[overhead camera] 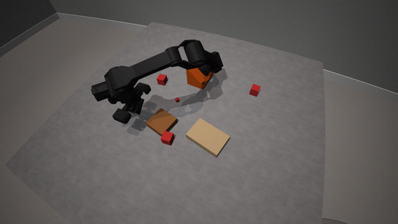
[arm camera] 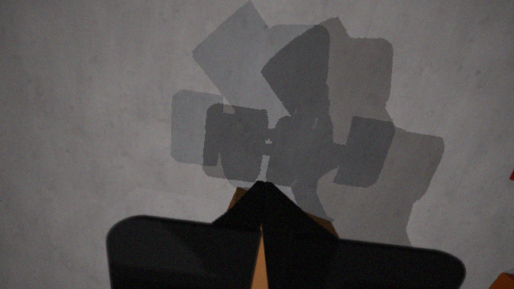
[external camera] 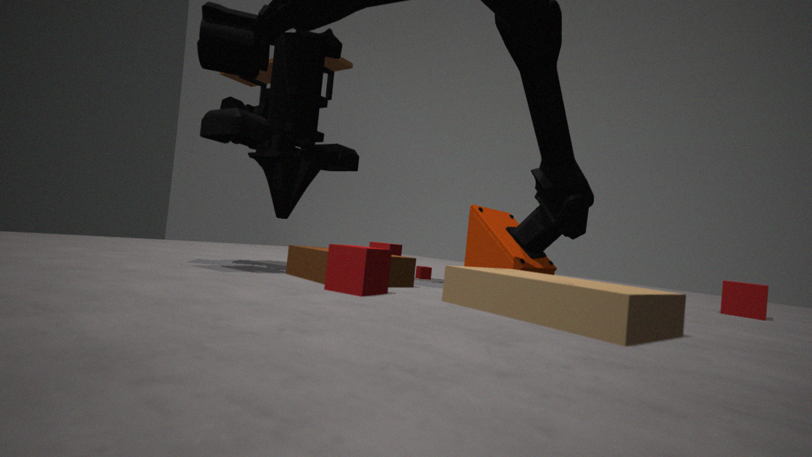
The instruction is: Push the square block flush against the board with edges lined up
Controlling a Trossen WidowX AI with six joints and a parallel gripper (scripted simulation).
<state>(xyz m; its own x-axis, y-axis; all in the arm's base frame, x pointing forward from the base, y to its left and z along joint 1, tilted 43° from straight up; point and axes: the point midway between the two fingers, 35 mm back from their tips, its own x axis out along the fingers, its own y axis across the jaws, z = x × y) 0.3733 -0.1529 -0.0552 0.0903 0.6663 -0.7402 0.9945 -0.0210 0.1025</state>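
Observation:
The brown square block lies flat on the table. The light tan board lies flat to its right in the top and exterior views, with a gap between them. My gripper is shut and empty. Its tips are in the air above and beyond the block's left side in the top view, clear of it. In the wrist view the fingers hide most of the block, and the board does not show.
A red cube sits at the block's near corner; I cannot tell if they touch. Other red cubes stand behind and far right. A tiny red cube lies before the orange arm mount.

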